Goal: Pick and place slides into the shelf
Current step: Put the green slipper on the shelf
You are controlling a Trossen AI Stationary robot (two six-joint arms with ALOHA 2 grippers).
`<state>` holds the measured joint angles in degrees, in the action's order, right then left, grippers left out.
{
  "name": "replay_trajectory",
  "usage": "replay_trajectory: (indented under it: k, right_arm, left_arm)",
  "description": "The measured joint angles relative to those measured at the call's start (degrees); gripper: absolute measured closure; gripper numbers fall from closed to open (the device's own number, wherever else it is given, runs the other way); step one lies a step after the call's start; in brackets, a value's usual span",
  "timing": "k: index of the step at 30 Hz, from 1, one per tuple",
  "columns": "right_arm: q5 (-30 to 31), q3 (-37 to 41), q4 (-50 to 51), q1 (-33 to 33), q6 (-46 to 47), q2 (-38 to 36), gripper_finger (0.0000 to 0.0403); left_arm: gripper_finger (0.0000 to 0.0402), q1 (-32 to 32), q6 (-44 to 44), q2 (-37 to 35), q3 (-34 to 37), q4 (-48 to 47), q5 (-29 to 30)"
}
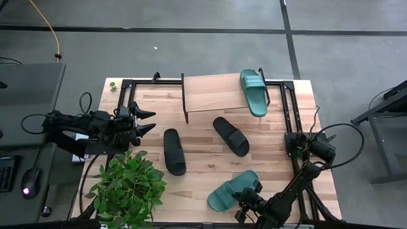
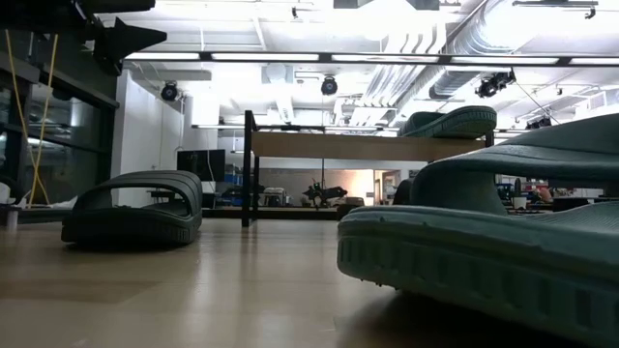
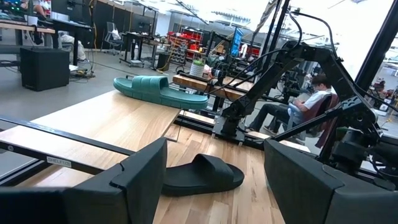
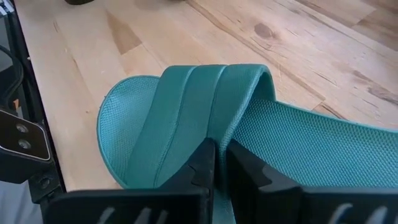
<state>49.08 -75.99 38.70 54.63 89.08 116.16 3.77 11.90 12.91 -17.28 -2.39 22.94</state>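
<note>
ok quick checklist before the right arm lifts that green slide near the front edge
1. Right gripper shut on the near green slide, pinching its strap: ok.
2. Grip firm enough to lift: cannot tell.
3. Free room on the shelf beside the other green slide already on top: ok.
4. Two black slides lie between the grip and shelf; lift must clear them: not ok yet.
5. Left gripper open, parked at the left edge, out of the path: ok.

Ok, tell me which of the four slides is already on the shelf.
The teal slide lying along the right end of the shelf. The other teal slide and both black slides lie on the tabletop.
</note>
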Motion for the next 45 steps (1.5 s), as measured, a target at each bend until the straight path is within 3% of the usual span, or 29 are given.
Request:
replay_trajectory:
  k: [13, 23, 45]
  right_arm:
    - [-0.34, 0.02, 9.2, -0.28, 0.9, -6.25, 0.0389]
    - [3.41, 0.02, 17.54, -3.1, 0.29, -11.25, 0.0389]
    - [11.23, 0.0, 14.98, -17.33, -22.37, -22.72, 0.0389]
  left_arm:
    - [0.0151, 0.0, 0.0, -0.02, 0.02, -0.37, 0.0]
    - [0.0151, 0.0, 0.0, -0.02, 0.02, -0.37, 0.0]
    - [0.0151, 0.0, 0.0, -0.01, 0.01, -0.37, 0.0]
